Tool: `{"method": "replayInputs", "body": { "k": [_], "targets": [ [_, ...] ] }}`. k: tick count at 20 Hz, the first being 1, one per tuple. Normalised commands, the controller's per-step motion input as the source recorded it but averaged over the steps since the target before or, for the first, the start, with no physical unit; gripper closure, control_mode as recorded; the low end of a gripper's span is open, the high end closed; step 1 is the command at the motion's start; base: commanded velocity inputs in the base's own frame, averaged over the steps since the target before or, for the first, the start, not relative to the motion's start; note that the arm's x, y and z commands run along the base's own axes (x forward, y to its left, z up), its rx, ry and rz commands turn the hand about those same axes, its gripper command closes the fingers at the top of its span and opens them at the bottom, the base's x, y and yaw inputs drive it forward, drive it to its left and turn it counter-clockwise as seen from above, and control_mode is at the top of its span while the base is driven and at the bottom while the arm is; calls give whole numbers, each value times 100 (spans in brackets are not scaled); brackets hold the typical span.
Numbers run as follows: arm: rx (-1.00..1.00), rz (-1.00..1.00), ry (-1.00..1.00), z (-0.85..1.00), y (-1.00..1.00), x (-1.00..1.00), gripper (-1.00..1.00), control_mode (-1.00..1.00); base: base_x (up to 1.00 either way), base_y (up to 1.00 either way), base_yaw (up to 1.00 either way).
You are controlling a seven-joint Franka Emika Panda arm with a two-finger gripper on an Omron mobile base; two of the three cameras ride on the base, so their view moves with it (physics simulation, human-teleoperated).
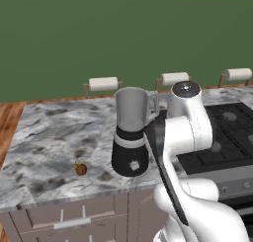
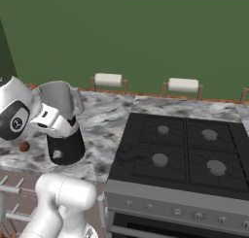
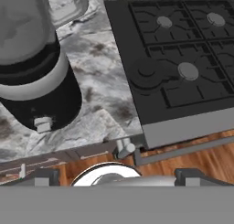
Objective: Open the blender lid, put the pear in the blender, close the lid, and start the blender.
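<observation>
One blender [image 1: 131, 137], one pear [image 1: 81, 169] on the worktop [image 1: 49, 132].
We count three paper-towel rolls [image 1: 103, 84] and four stove burners [image 2: 160, 159]; the jaws are open.

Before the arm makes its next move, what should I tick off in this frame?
1. Blender upright on the counter: ok.
2. Blender mouth uncovered: ok, both base views show a grey rim with no black cap on it.
3. Pear free to pick: ok, it lies on the counter left of the blender's base, apart from it.
4. Gripper open and empty: ok, the tips stand wide apart with nothing between them.
5. Gripper aimed at the pear: not ok, the hand view looks at the blender's base and the stove.
</observation>
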Motion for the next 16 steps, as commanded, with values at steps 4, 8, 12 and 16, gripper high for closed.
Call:
{"method": "replayInputs", "body": {
  "k": [4,8,12,16],
  "targets": [
    [-11,0,5,-7,100,-26,-100,-100,0,0,0],
    [-6,0,10,-23,100,2,-100,-100,0,0,0],
    [0,1,13,-26,99,24,-100,-100,0,0,0],
    [0,5,12,-36,99,44,-100,-100,0,0,0]
  ]
}}
